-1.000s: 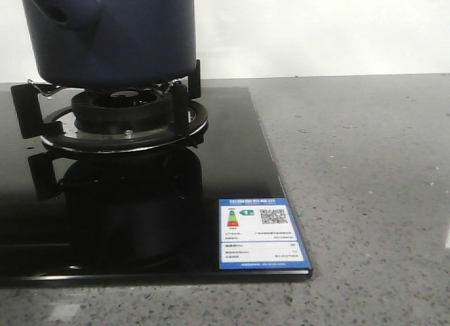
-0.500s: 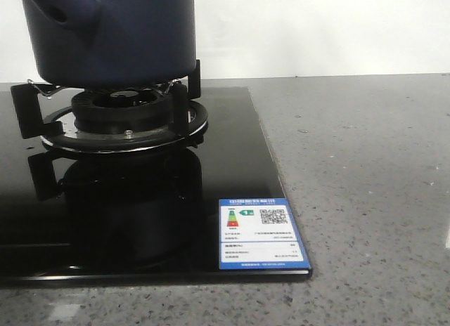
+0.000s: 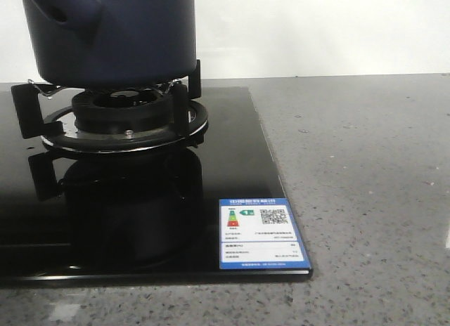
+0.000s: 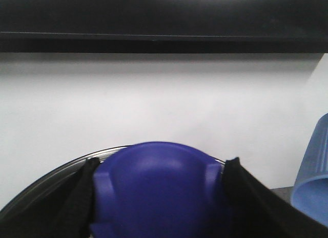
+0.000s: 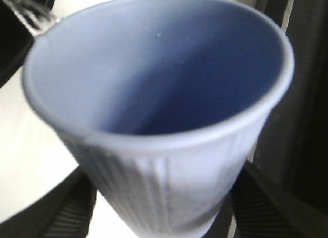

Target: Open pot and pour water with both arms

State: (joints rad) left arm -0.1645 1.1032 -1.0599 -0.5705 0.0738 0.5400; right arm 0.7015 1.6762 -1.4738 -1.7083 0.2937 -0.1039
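Grey countertop [image 3: 365, 171]: one pot [image 3: 112, 34]; left end effector [image 4: 159, 197] pinches one knob [image 4: 159, 186], right end effector [image 5: 159, 207] one cup [image 5: 159, 110].

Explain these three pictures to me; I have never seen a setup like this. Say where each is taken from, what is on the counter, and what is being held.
This is a robot with two arms, each ending in a two-fingered gripper. The front view looks forward over a grey speckled counter: a dark blue pot sits on a gas burner of a black glass hob, which carries an energy label. No arm shows there. The other two views come from cameras on the wrists. The left gripper is closed around a rounded blue knob with a metal rim behind it, probably the pot's lid. The right gripper holds a pale blue ribbed cup; whether it contains water is unclear.
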